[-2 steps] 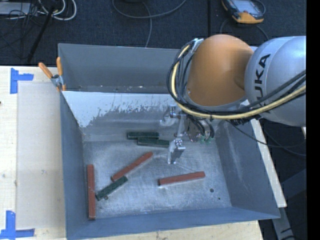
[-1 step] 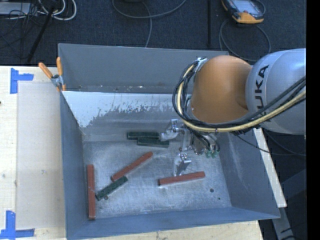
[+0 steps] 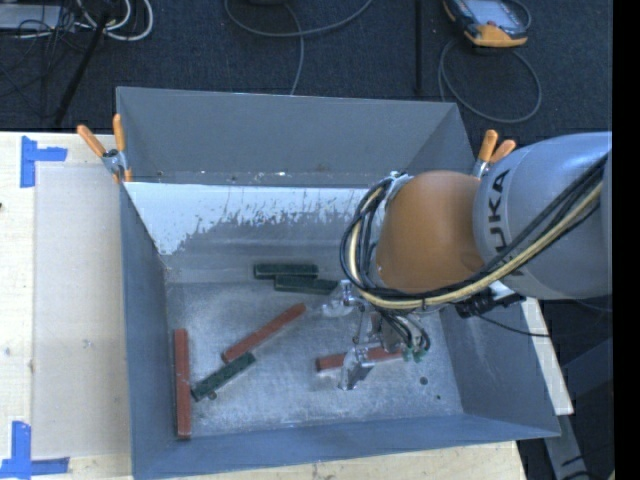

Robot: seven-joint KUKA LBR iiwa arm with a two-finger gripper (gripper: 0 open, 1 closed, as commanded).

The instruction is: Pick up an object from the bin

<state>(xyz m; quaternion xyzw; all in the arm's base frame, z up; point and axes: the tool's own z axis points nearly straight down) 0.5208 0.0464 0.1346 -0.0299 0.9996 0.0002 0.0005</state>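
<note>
Left to centre: upright long red-brown bar; tilted dark green bar just beside it; diagonal red-brown bar. Rear: two dark green sticks, close together. Beyond, on dark carpet: cables and an orange-edged handheld unit.

Arm low, from the right.

Arm over short red-brown stick in bin
</note>
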